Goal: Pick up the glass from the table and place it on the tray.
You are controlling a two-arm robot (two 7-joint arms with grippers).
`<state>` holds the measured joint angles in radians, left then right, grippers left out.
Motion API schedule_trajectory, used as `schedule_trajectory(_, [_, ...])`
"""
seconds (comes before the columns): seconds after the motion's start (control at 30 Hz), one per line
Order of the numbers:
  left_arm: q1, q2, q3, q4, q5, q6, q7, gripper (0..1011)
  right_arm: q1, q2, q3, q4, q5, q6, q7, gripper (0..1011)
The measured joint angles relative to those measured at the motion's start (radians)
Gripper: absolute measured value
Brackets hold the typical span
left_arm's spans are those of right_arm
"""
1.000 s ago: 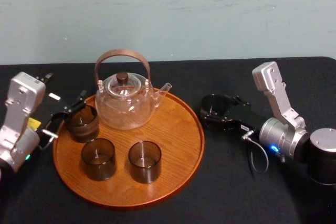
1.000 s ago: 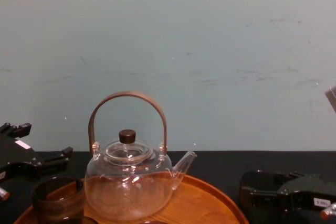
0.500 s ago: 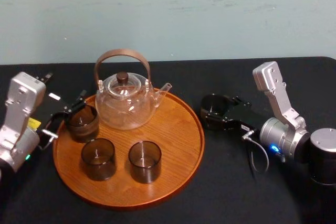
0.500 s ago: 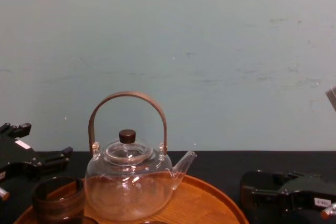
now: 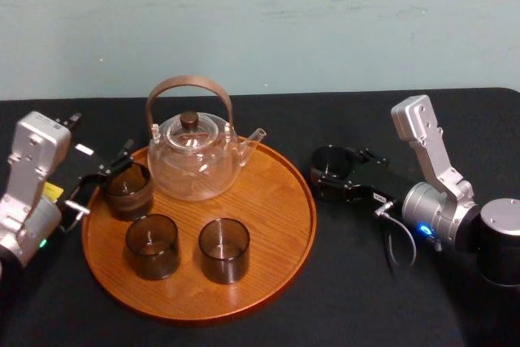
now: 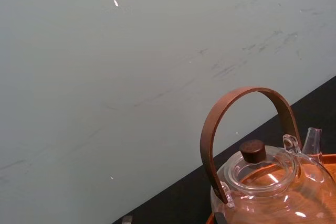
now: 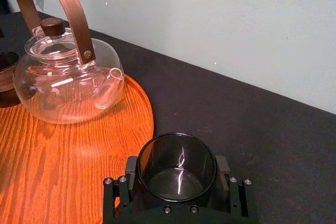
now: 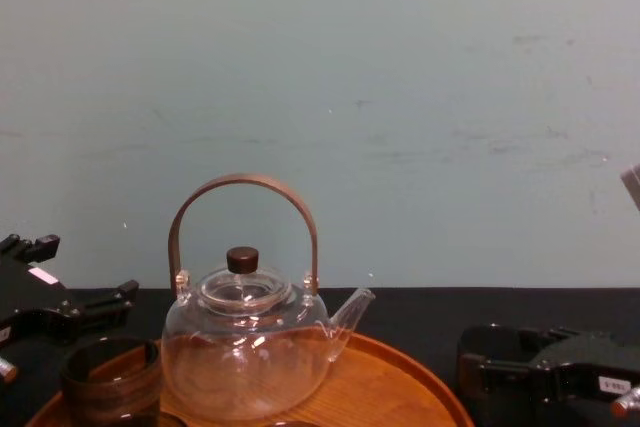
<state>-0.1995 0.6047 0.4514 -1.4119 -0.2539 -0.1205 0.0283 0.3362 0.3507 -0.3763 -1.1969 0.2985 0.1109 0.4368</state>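
The right tool (image 5: 330,173) is clamped on the glass (image 5: 329,156), low at the worktop (image 5: 357,290), just right of the tray (image 5: 268,209) and off its rim; whether the glass touches the worktop I cannot tell. The left tool (image 5: 110,170) sits at the tray's left edge beside one of three dark glasses (image 5: 128,190) on the tray; it is spread wide. A glass teapot (image 5: 195,156) stands at the tray's far side.

In the right wrist view the fingers (image 7: 130,165) press the glass on both sides, the tray just beside it.

In the chest view the right tool lies low right of the tray, the left tool low left.
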Motion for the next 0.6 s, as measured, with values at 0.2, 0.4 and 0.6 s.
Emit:
schedule_trajectory(0.2, [0.000,0.000,0.000,0.000,0.000,0.000,0.000,1001,0.000,0.000,0.000,0.000,0.000,0.000,0.000,900])
schedule_trajectory(0.4, [0.000,0.000,0.000,0.000,0.000,0.000,0.000,1002,0.000,0.000,0.000,0.000,0.001,0.000,0.000,900])
schedule_trajectory(0.6, [0.000,0.000,0.000,0.000,0.000,0.000,0.000,1002,0.000,0.000,0.000,0.000,0.001,0.000,0.000,900])
